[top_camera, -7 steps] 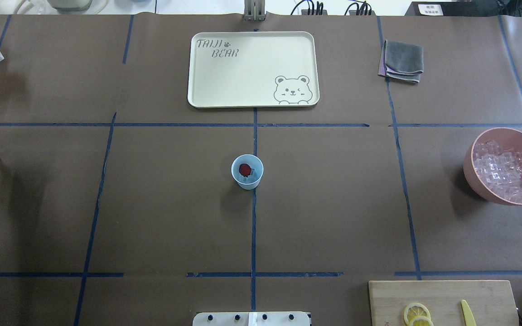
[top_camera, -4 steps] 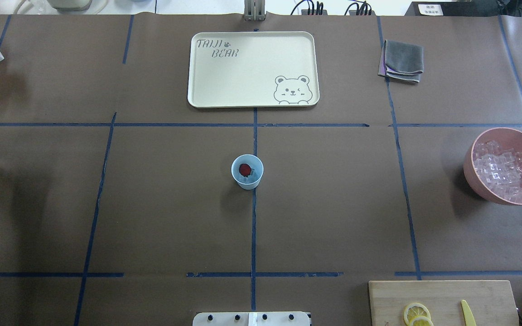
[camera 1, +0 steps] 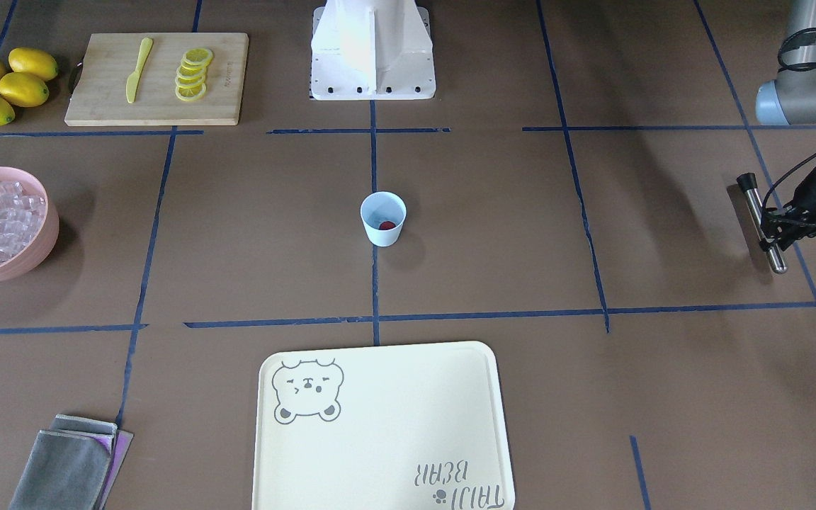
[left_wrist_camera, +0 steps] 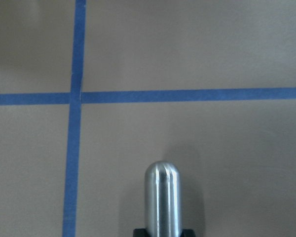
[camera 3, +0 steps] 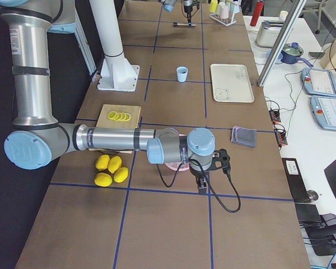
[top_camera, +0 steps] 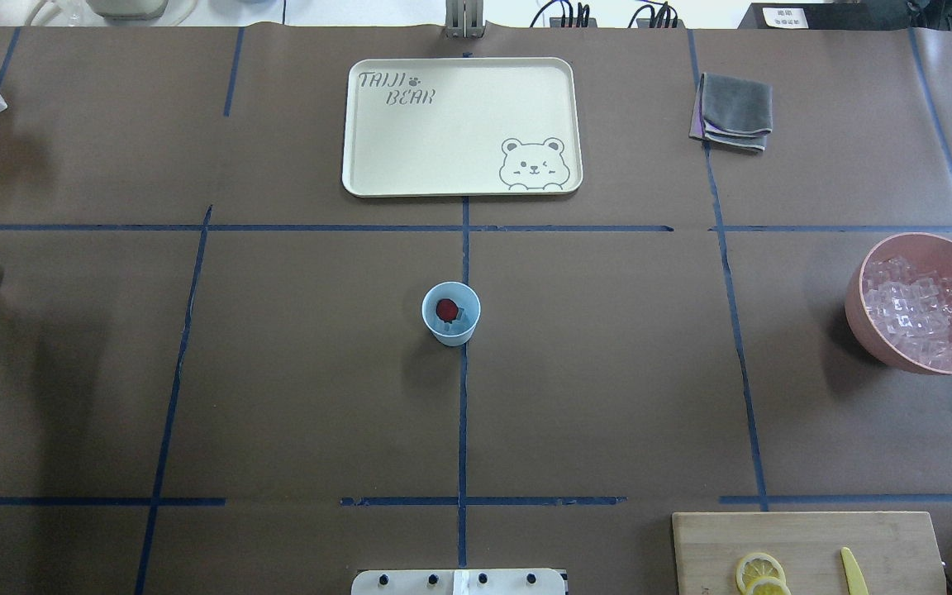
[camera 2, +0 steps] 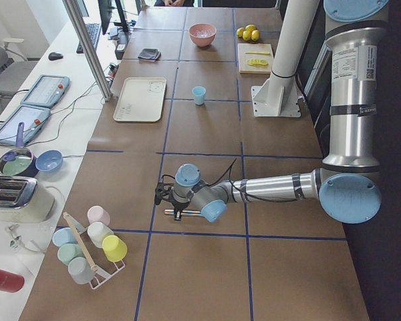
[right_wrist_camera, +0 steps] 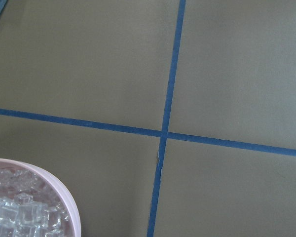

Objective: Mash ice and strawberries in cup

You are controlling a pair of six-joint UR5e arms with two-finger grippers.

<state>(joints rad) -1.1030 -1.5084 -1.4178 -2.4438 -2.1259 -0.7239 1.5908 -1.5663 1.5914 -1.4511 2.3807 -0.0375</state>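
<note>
Silver arms (camera 2: 347,87), pale-blue joint caps (camera 2: 349,198), black cables (camera 3: 227,193), white pedestal (camera 1: 371,49).

The cup (top_camera: 451,313) is set at the table's (top_camera: 278,372) middle, with the strawberry (top_camera: 445,309) and ice (top_camera: 461,316) in it. The tray (top_camera: 461,126) is placed beyond it, the cloth (top_camera: 734,111) to the tray's right. The bowl (top_camera: 863,332) is found far right, the board (top_camera: 806,537) nearer the robot; a rod (camera 1: 754,205) is held far left.

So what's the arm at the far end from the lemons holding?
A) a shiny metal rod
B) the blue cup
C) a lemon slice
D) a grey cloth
A: the left gripper is closed on a shiny metal rod, while the cup stands alone mid-table.
</note>
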